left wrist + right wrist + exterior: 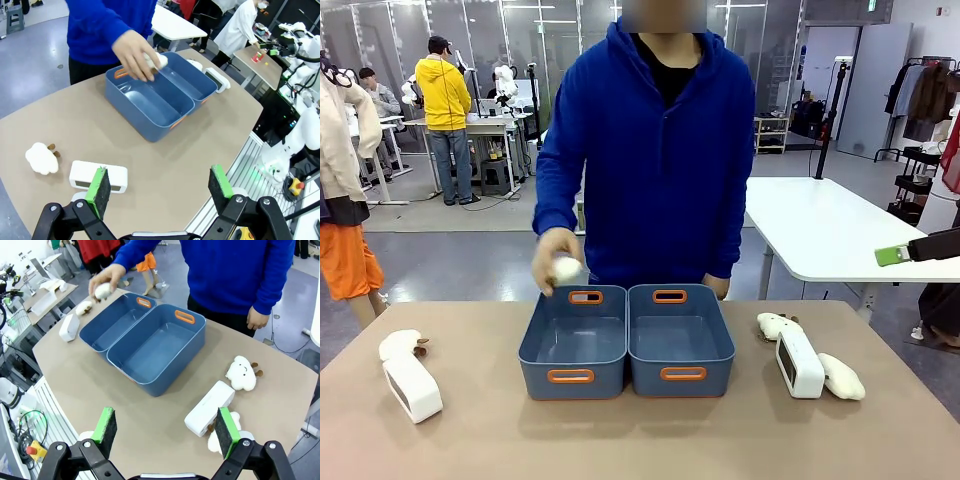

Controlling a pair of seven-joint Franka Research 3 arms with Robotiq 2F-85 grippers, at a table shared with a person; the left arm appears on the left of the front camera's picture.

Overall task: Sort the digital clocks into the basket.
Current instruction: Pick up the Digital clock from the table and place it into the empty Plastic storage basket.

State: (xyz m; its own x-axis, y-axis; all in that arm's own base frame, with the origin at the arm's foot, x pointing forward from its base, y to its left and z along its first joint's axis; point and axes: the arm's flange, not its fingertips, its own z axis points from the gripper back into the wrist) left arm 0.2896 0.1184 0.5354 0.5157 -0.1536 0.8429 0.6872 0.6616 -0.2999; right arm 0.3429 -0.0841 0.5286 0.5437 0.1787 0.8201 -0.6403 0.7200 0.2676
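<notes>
Left gripper (159,184) and right gripper (165,425), both wide open, hover well away from digital clocks (412,388) at opposite edges of the table (640,440); adjacent plush toys (842,378) risk mistaken grasping.

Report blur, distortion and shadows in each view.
Front view: even light, soft shadows inside the bins, the person's hand slightly blurred. Left wrist view: that hand smeared by motion, the table edge bowed by the wide lens. Right wrist view: the digital clock sharp, same bowing.
</notes>
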